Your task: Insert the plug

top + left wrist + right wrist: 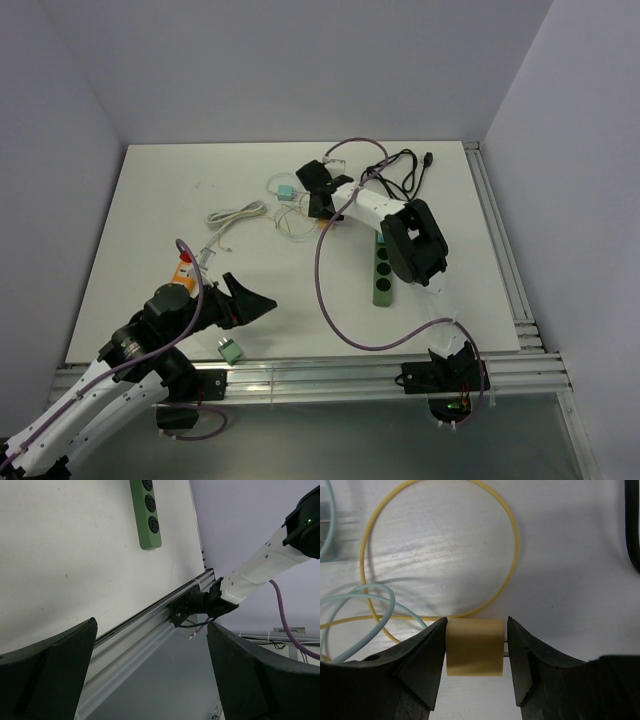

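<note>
The right end effector [476, 630] pinches the tan plug [474, 655] over the far middle of the tabletop [150, 250], beside a yellow cable loop [512, 540]; the green power strip [383, 272] lies apart, nearer the arm bases. The left end effector [150, 630] hangs spread wide above the near edge, holding nothing.

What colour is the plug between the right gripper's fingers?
Pale yellow plug; clearest in the right wrist view.
</note>
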You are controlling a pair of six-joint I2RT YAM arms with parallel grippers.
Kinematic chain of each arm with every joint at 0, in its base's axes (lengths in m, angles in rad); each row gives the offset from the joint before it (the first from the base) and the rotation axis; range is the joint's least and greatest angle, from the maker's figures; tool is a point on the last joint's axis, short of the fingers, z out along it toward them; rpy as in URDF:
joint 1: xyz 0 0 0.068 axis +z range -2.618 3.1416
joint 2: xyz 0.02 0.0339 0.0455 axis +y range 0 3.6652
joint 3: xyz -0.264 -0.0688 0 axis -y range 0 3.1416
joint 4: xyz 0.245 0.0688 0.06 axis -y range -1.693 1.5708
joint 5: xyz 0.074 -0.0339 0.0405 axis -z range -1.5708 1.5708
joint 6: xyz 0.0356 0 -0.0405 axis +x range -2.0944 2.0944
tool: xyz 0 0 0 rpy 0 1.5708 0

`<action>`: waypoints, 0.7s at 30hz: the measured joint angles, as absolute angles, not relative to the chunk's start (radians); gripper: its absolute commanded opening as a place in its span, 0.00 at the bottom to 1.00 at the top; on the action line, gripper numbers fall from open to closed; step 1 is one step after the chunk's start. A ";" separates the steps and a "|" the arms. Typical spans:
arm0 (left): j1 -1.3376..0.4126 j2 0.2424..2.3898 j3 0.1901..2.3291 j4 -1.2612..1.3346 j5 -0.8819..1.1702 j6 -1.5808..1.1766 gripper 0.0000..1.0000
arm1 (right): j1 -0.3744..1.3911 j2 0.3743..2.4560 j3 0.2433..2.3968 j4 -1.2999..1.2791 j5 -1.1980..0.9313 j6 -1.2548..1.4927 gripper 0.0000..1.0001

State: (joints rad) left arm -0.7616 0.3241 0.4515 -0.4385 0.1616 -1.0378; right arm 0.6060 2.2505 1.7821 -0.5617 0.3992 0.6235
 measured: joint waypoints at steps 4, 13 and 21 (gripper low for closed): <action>-0.762 0.324 0.448 -0.427 0.162 -1.039 0.97 | 0.606 2.250 1.754 -0.562 0.403 0.623 0.57; -0.762 0.325 0.445 -0.415 0.175 -1.042 0.96 | 0.604 2.244 1.732 -0.552 0.400 0.630 0.00; -0.762 0.325 0.445 -0.415 0.179 -1.042 0.97 | 0.604 2.122 1.740 -0.690 0.525 0.596 0.00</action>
